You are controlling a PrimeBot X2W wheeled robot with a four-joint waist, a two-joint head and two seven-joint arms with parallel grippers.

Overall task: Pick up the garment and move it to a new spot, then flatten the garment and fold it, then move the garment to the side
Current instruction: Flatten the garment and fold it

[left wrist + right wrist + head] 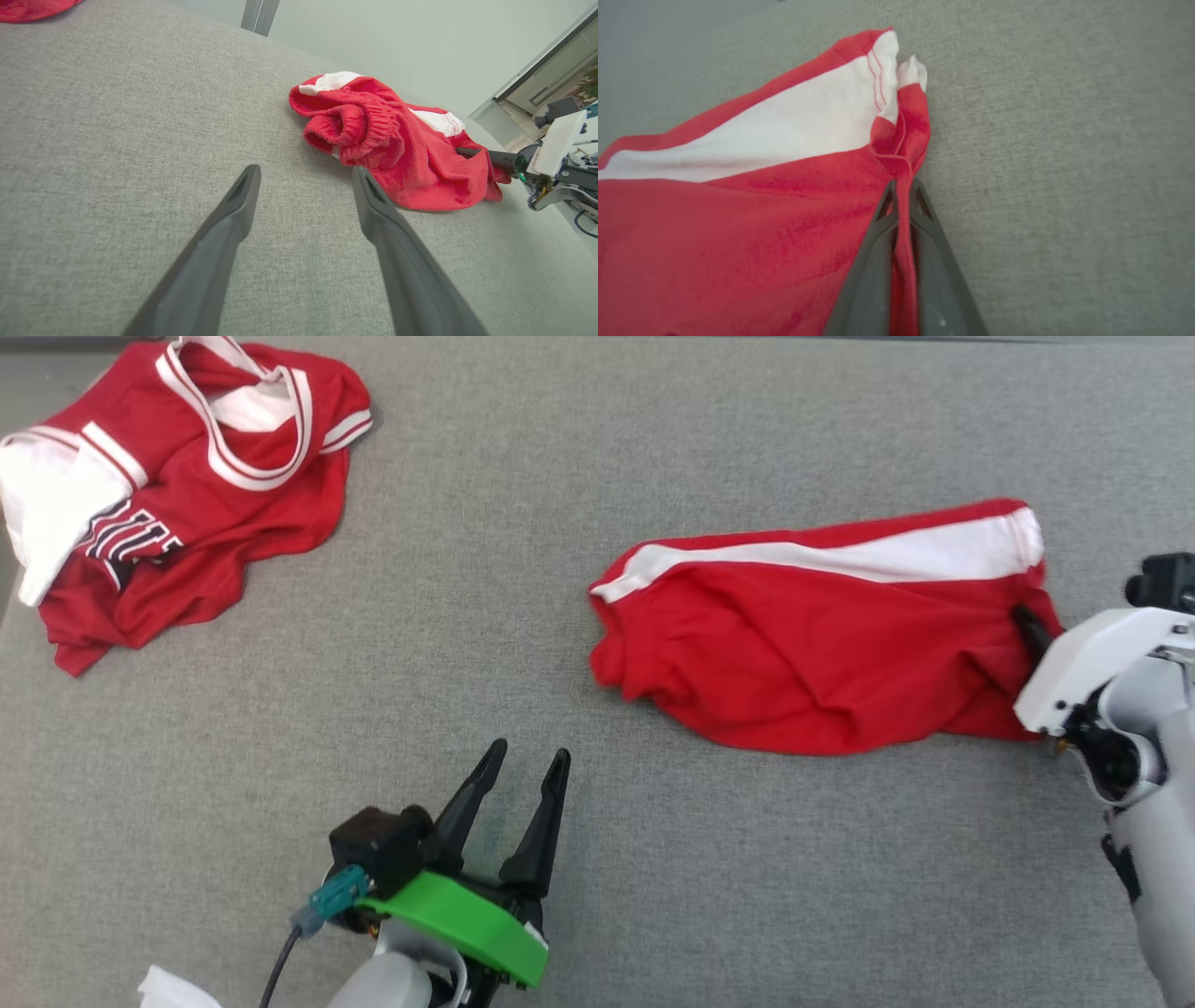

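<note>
The garment [803, 653] is a pair of red shorts with a white side stripe, lying crumpled on the grey cloth-covered table [579, 504] at the right. My right gripper [1032, 630] is at its right end, shut on a fold of the red hem. The right wrist view shows that fold of the garment [738, 224] pinched between the right gripper [903, 184] fingers. My left gripper [529, 753] stands open at the lower middle, over bare table, well left of the shorts. In the left wrist view the left gripper [306, 171] points toward the garment [411, 158], whose elastic waistband faces it.
A red and white jersey [187, 485] lies bunched at the table's far left corner; a bit of the jersey [28, 9] also shows in the left wrist view. Grey table stretches between the two garments. A white scrap [173, 989] sits at the bottom left edge.
</note>
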